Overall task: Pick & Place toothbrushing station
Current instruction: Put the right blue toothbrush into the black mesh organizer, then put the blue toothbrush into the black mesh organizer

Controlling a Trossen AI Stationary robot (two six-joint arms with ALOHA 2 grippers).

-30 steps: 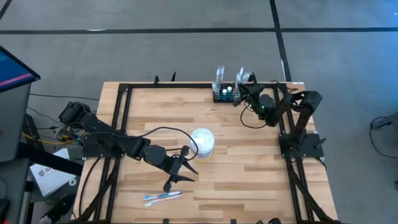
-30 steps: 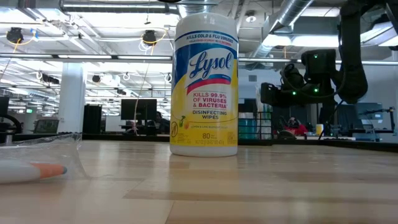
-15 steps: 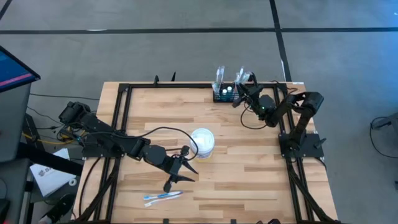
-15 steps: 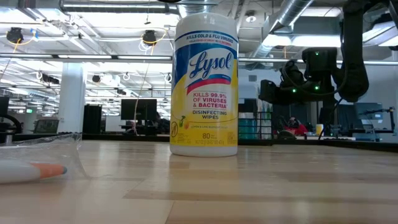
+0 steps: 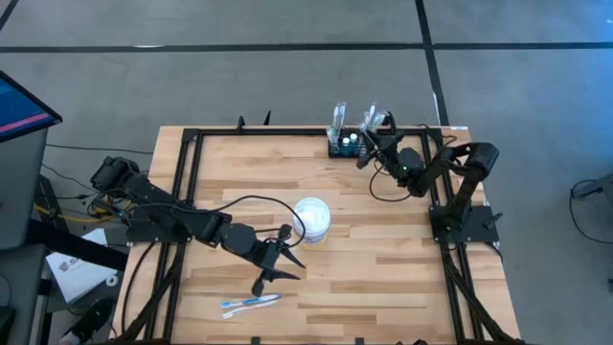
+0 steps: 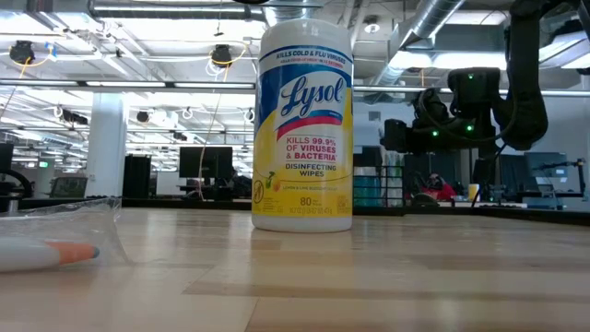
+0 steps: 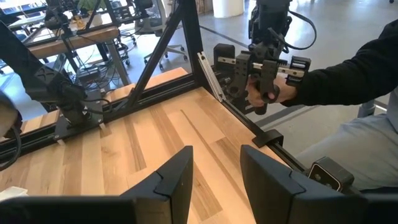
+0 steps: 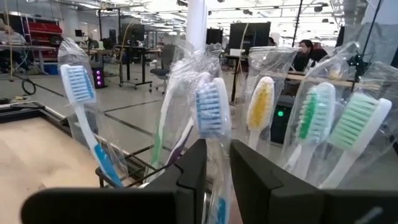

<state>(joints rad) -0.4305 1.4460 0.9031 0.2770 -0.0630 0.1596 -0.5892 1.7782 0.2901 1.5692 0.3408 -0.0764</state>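
The toothbrushing station [image 5: 345, 146], a small black rack, stands at the table's far edge with several wrapped toothbrushes upright in it. My right gripper [image 5: 368, 150] is level at the rack's right side. Its fingers stand slightly open on either side of a wrapped blue-bristled toothbrush [image 8: 211, 109]. My left gripper [image 5: 280, 261] hangs open over the table's near middle, holding nothing [image 7: 217, 168]. Another wrapped toothbrush [image 5: 251, 304] lies flat near the front edge. My right gripper [image 8: 217, 180] has the blue-bristled toothbrush's clear wrapper [image 8: 219, 155] running down between its two fingers. Whether the fingers touch the wrapper, I cannot tell. The toothbrush stands upright in the rack.
A round white tub of wipes [image 5: 311, 218] stands mid-table, just beyond my left gripper. A black frame [image 5: 192, 144] runs along the table's edges. Past the table's front edge, a person's hand [image 7: 273, 93] holds a control grip.
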